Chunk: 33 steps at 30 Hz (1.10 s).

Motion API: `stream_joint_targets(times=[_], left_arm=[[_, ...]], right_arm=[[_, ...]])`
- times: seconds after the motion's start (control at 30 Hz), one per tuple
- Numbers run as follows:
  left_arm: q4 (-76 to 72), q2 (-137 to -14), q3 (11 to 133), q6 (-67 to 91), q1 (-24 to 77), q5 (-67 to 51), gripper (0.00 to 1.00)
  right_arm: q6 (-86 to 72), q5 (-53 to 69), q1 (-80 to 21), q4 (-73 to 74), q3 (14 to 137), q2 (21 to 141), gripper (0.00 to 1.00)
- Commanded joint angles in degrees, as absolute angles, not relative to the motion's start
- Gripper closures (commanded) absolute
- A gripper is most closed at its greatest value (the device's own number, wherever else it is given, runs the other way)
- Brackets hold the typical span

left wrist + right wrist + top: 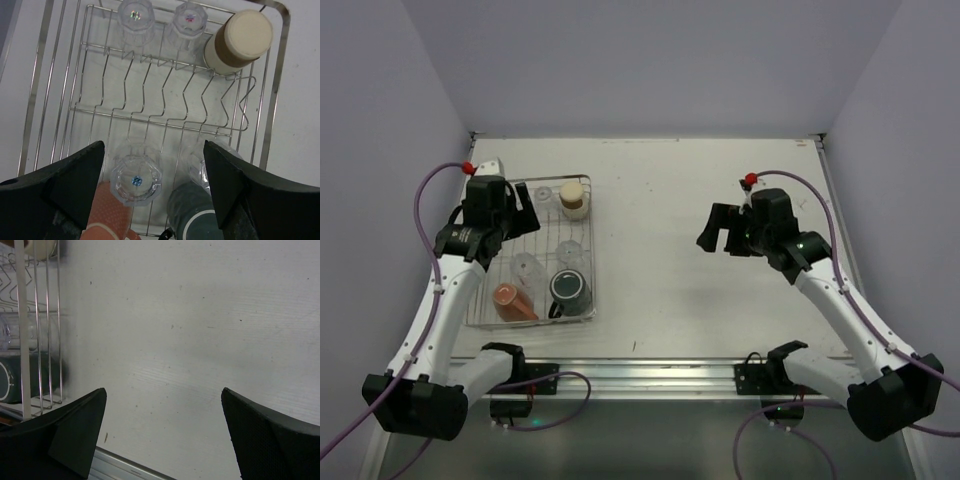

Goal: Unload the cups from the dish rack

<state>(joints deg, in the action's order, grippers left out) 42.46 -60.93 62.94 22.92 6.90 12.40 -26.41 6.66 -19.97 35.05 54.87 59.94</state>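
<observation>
The silver wire dish rack [593,262] sits at the left of the table. It holds a beige-brown cup [574,197] at its far right corner, a dark handled mug [570,291] and an orange-red cup [512,300] at the near end, and several clear glasses [570,250]. My left gripper [520,220] is open and empty above the rack. In the left wrist view [154,150] a clear glass [136,178] stands below its jaws, with the mug [195,217] and orange-red cup [107,215] beside it. My right gripper [720,235] is open and empty over bare table, right of the rack.
In the right wrist view the rack's side [22,340] is at the left edge, with the mug [10,380] behind the wires. A metal rail [650,375] runs along the table's near edge. Walls close the table on three sides.
</observation>
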Motion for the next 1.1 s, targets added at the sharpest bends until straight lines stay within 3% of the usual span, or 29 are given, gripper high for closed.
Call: stream_joint_targets(times=[0.0, 0.33, 1.07], left_arm=[[45.9, -59.2, 60.0, 22.8, 7.0, 13.1, 0.16], [50.9, -57.8, 51.6, 28.5, 7.1, 15.4, 0.17], [49.8, -66.9, 52.8, 27.1, 7.2, 12.4, 0.13]], right_arm=[[-25.8, 1.6, -23.1, 34.3, 58.4, 61.8, 0.01], [-27.2, -4.7, -26.9, 33.0, 57.0, 63.1, 0.01], [-25.2, -4.0, -26.9, 28.5, 53.9, 59.2, 0.01]])
